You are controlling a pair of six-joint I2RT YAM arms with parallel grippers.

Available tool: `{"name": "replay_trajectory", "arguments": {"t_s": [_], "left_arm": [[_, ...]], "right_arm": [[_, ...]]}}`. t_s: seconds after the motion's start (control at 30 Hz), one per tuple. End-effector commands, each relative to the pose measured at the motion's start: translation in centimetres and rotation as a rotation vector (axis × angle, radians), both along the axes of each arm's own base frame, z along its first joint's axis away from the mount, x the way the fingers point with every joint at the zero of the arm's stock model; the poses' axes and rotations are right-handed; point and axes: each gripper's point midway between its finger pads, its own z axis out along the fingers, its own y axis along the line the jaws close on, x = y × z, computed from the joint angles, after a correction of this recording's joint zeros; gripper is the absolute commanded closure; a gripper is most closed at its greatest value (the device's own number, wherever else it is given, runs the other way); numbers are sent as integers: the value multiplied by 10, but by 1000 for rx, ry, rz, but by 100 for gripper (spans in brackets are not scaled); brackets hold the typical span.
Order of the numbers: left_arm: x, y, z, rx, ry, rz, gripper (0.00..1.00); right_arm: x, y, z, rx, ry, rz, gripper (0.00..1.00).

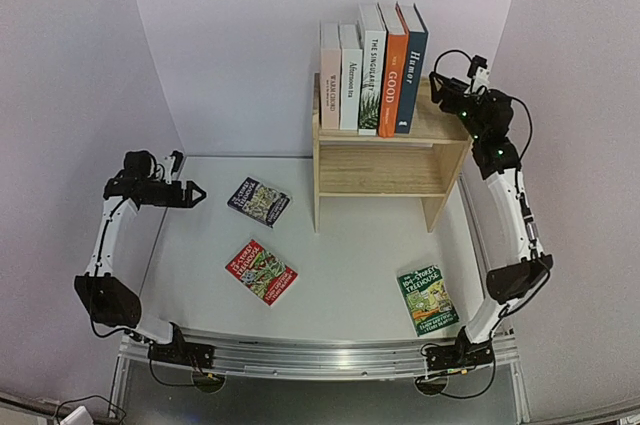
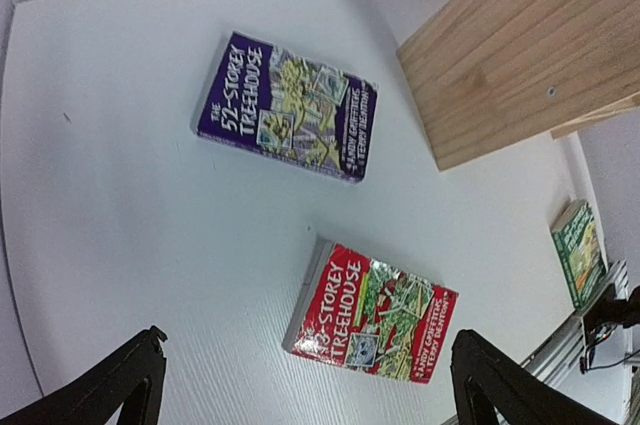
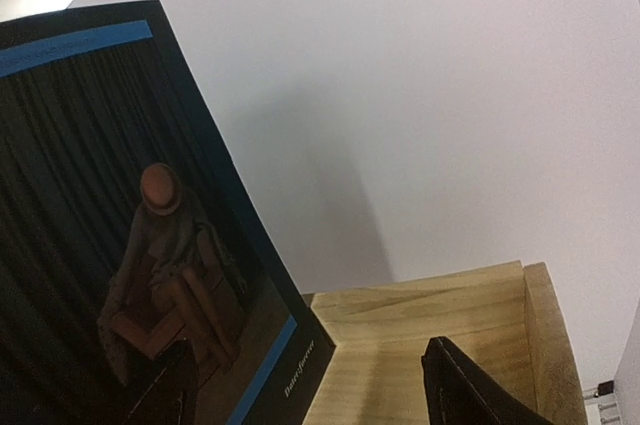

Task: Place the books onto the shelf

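**Shelf** (image 1: 317, 180) — two-tier, light wood, far side of the table (image 1: 350, 250), right of centre. The top tier carries five books standing spine-out in a row, ending on the right with orange "GOOD" (image 1: 392, 75) and dark blue "Humor" (image 1: 410, 70). No books show on the lower tier.

**Books not yet shelved** — three, all lying flat on the table.
- Purple Treehouse book (image 1: 258, 201): left of the shelf, long axis roughly left-to-right.
- Red Treehouse book (image 1: 261, 271): nearer the arm bases, long axis diagonal from far-left to near-right.
- Green Treehouse book (image 1: 428, 299): near the right arm's base, long axis roughly near-to-far.

**Left arm** (image 1: 105, 230): jaws wide apart, holding nothing, hanging over the table's left side. The purple book lies just to their right at about the same depth, so its short end faces them. The red book sits right and nearer. This arm is the closer one to both.

**Right arm** (image 1: 515, 215): raised to the top tier's right end, jaws apart beside "Humor". Its cover fills the left of the wrist view, and bare wood lies under the other finger. The jaws appear clamped on nothing, though contact with the cover cannot be judged.

**Assessment**: five shelved, three to go. The likely next pick is the purple book by the left arm, which needs the jaws turned across its narrow width.
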Motion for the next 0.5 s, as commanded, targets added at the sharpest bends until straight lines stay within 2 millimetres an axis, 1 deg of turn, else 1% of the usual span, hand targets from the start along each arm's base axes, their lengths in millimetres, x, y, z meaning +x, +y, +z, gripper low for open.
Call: {"name": "replay_trajectory", "arguments": {"t_s": [0.0, 0.1, 0.13, 0.17, 0.2, 0.23, 0.37, 0.47], "left_arm": [[-33, -20, -79, 199, 262, -205, 0], [-55, -38, -121, 254, 427, -339, 0], [-59, -41, -135, 271, 468, -364, 0], [-61, -43, -148, 292, 497, -382, 0], [-61, -46, -161, 310, 523, -398, 0], [-59, -49, -172, 323, 539, -411, 0], [-37, -64, -206, 364, 526, -433, 0], [-26, -83, -229, 391, 524, -461, 0]], "right_arm": [[-50, -7, 20, 58, 5, 10, 24], [-64, -5, -1, 54, 83, 28, 21], [-68, -4, -12, 46, 117, 30, 16], [-73, -3, -19, 38, 145, 33, 9], [-80, -1, -27, 28, 176, 38, 5], [-88, 2, -35, 16, 208, 43, 3], [-118, 13, -66, -26, 306, 62, 2], [-139, 21, -91, -37, 376, 86, 2]]}}
